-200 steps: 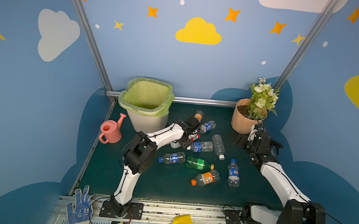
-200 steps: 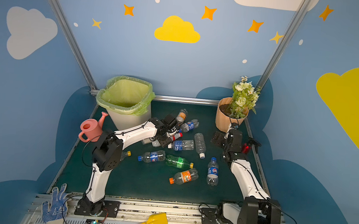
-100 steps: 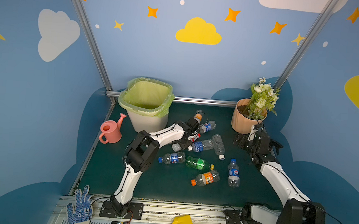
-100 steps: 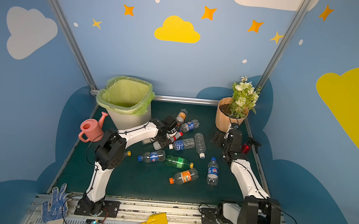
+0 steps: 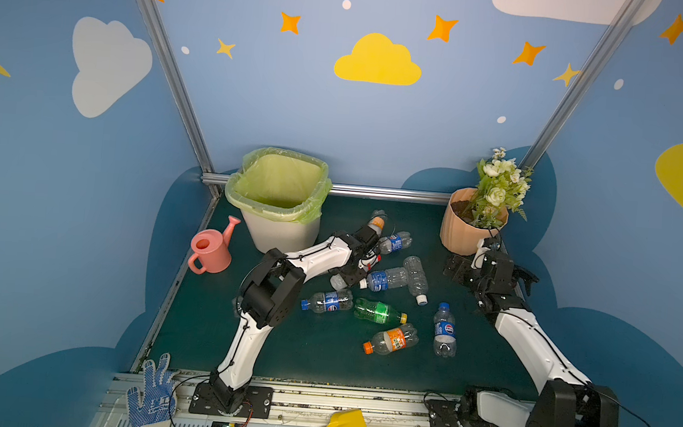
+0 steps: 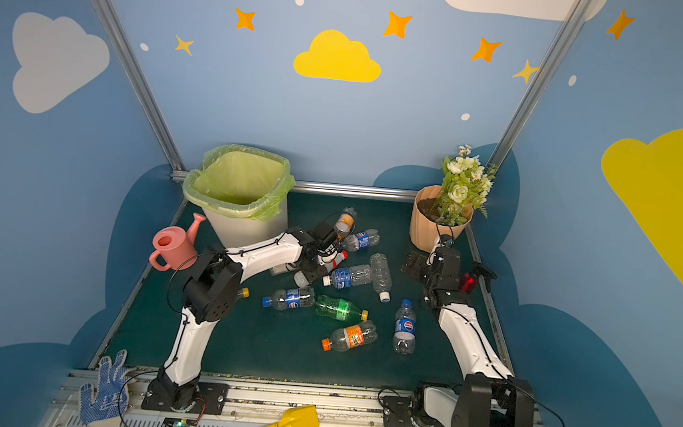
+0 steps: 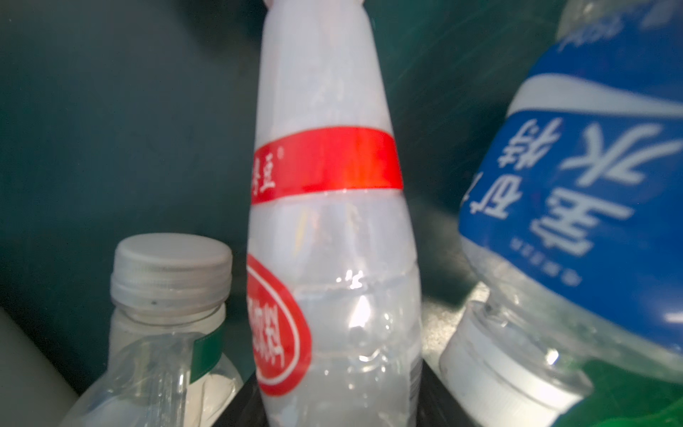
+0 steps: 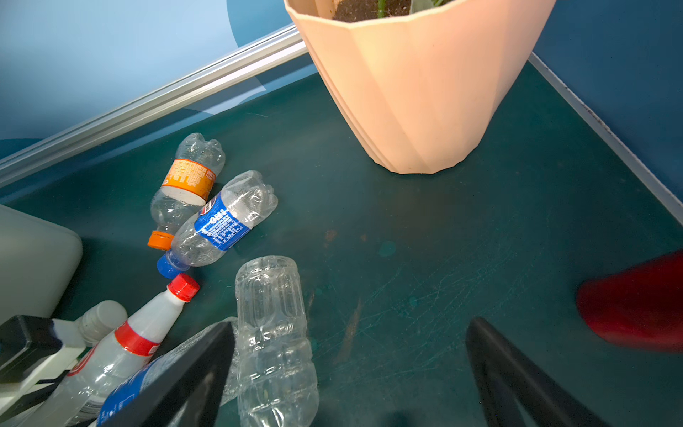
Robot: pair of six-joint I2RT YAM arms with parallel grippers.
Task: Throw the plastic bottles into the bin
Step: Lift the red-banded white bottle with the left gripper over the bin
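In a top view, plastic bottles (image 5: 378, 311) are lying on the mat (image 5: 320, 359), right of the bin (image 5: 284, 235), left gripper (image 5: 354, 269) reaching among them; left wrist view: its fingers are pinching the red-labelled bottle (image 7: 332, 258); right wrist view: right gripper (image 8: 351, 384) is gaping wide, holding nothing.

Beside the bin (image 5: 280, 234), the left gripper (image 5: 354, 269) is buried among bottles (image 5: 384, 278) in both top views, so its grip is unreadable. In the left wrist view the red-labelled bottle (image 7: 332, 222) is blurred and its cap is cropped. In front of the bin, 1 yellow-capped bottle (image 6: 243, 293) hides behind the left arm (image 6: 217, 284). The red spray bottle (image 8: 635, 303), far from the bin, is blurred and cropped.
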